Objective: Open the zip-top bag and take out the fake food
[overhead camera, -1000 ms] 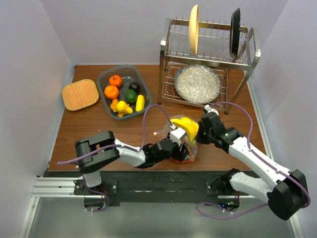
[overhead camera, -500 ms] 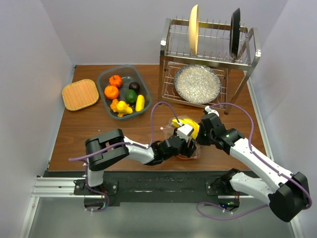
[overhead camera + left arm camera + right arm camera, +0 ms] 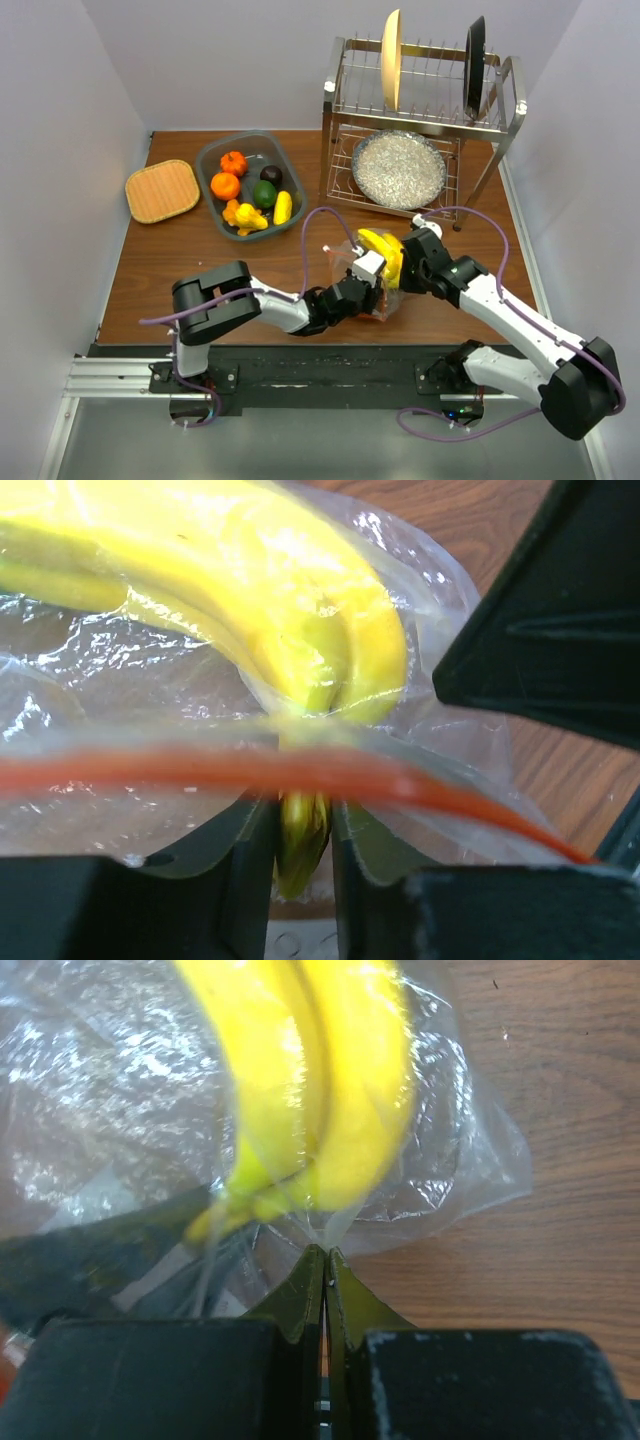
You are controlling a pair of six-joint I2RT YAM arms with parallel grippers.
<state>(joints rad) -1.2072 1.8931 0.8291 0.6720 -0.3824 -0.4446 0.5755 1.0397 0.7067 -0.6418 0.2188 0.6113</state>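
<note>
My left end effector (image 3: 305, 832) clamped the banana bunch (image 3: 300, 600) by its stem — fruit lying ahead; my right end effector (image 3: 325, 1272) pinched the zip-top bag (image 3: 90, 1110).

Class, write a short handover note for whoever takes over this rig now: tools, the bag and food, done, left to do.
Left tool: closed on the stem of the banana bunch at the mouth of the zip-top bag.
Right tool: shut, pinching the bag's film.
Other fake food lies in the grey tub.
Done: bag seems open, those pieces out.
Left: draw the banana bunch out.
</note>
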